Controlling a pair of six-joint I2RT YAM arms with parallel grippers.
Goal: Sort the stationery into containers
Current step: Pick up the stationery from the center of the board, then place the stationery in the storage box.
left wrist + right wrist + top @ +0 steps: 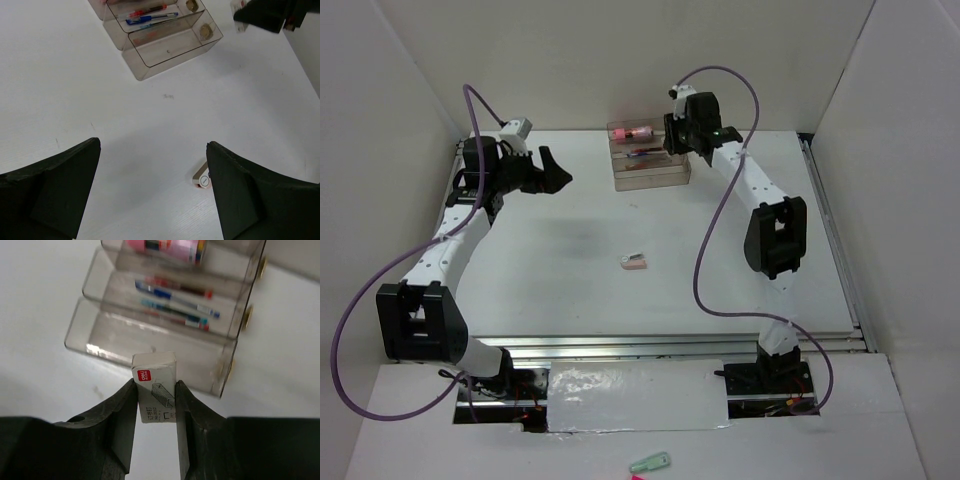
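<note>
The clear smoky organiser stands at the table's far middle. Its back compartment holds a pink cylinder, its middle one red and blue pens, and its front one shows nothing inside. My right gripper is shut on a small white staples box and holds it above the table just in front of the organiser. My left gripper is open and empty, high over the table's left. A pink-and-white eraser lies mid-table, next to my left gripper's right finger in the left wrist view.
A pale green clip-like item lies off the table at the near bottom edge. White walls enclose the table on the left, back and right. The right arm's elbow hangs over the table's right part.
</note>
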